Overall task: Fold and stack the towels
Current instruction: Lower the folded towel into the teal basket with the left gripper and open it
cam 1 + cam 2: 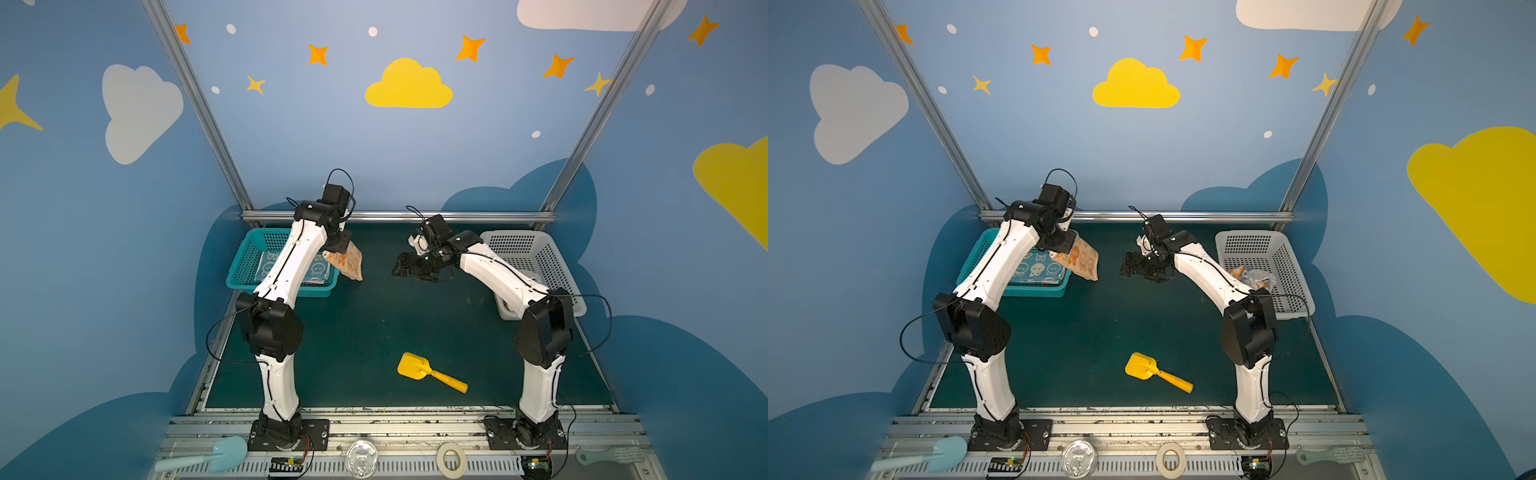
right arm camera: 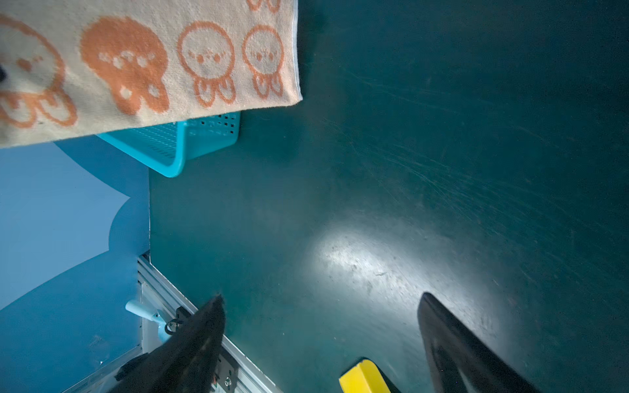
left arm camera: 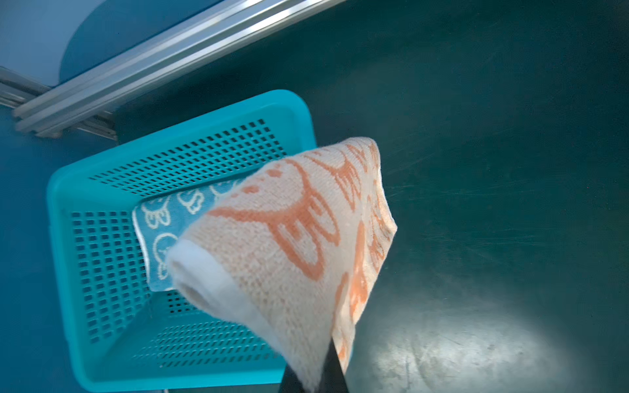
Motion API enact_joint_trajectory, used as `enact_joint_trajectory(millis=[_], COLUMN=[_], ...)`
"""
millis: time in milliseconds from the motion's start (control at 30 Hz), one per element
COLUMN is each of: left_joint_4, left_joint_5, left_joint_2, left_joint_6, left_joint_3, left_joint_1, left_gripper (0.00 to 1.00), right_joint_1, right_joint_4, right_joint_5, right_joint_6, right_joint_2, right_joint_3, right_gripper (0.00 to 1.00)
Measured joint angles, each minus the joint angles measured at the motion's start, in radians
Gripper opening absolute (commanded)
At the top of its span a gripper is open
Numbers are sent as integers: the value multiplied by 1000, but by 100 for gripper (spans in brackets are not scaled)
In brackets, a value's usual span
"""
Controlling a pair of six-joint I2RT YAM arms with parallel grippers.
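The orange towel (image 1: 350, 265) is grasped at one edge by the left gripper (image 1: 337, 248), and the jaws are clenched on the cloth. The towel is held in the air and hangs down folded over itself, over the right rim of the teal basket (image 1: 243, 266) and the table (image 1: 374, 324) just beside it. In the left wrist view, part of the basket is covered by the hanging towel (image 3: 289, 238), and the dark fingertips (image 3: 328, 371) are seen pressed on its lower edge.

The blue towel (image 1: 319, 269) is laid flat inside the teal basket, at the back left of the table. Cream rabbit faces are printed on it.

The right gripper (image 1: 409, 269) is held above the middle of the table, near the orange towel but apart from it. Its jaws are spread wide and nothing is between them, as is shown clearly in the right wrist view (image 2: 321, 295).

The white basket (image 1: 1246, 245) is placed at the back right. A crumpled cloth (image 1: 1256, 277) is seen inside it, partly hidden by the right arm. A yellow scoop (image 1: 415, 368) lies on the table nearer the front, well apart from both grippers.
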Motion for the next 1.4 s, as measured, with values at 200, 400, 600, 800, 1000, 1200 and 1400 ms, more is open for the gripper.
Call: enact_joint_trajectory(millis=[200,400,600,800,1000,1200,1400], left_joint_4=[85,216,299,433,507,556,569], left_joint_5=[-19,-11,35,34,11,-32,-70], left_joint_2=[-5,-18,-18,-19,-13,-13,-8], left_joint_6=[84,140,164,257,348,399,428], left_joint_3=[-91,-233,-278,-367,-422,-430,-431], left_joint_1=[100,220,328,328,326,328,336], left_gripper=[3,3,3,3,3,3,3], right_joint_1=[48,94,117,124,124,124,124], right_joint_4=[-53,-82,-81,-80,-78,-74,-90], right_joint_5=[9,25,24,24,24,22,21], right_joint_6=[-10,-19,-24,-27,-40,-50,-62], right_joint_2=[95,179,214,218,230,263,284], right_joint_3=[175,290,298,299,299,320,360], right_gripper=[89,88,88,88,89,88,89])
